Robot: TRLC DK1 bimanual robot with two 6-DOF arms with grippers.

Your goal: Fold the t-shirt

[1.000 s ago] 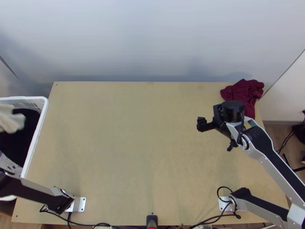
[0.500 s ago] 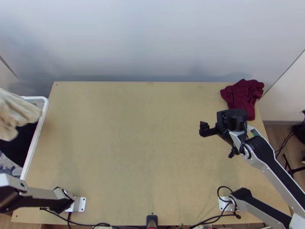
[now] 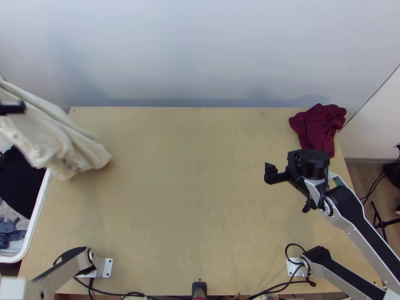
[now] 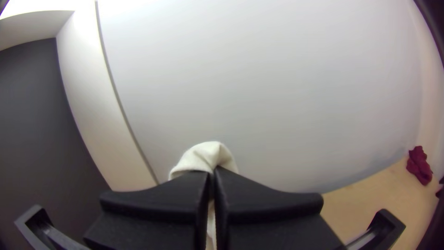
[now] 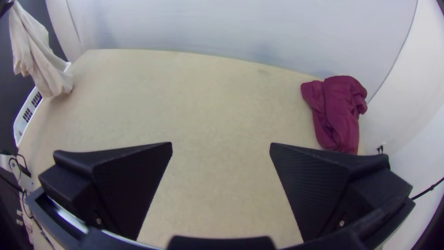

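The t-shirt (image 3: pixel 62 137), cream-coloured, is pinched between the closed fingers of the left gripper (image 3: pixel 12 107), held up at the table's left side. A small tuft pokes past the fingertips; below them the cloth hangs bunched in long, loose folds, its lower end near the table's left edge. Beneath the gripper is the white basket (image 3: pixel 40 207) of clothes. Well apart, across the table (image 3: pixel 190 200), the right gripper (image 3: pixel 287 191) hangs wide open, with a bunched maroon cloth (image 3: pixel 320 125) beyond it.

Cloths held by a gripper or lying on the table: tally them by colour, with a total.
Cream cloth: 1, held in the left gripper
Maroon cloth: 1, bunched at the far right of the table
Total: 2
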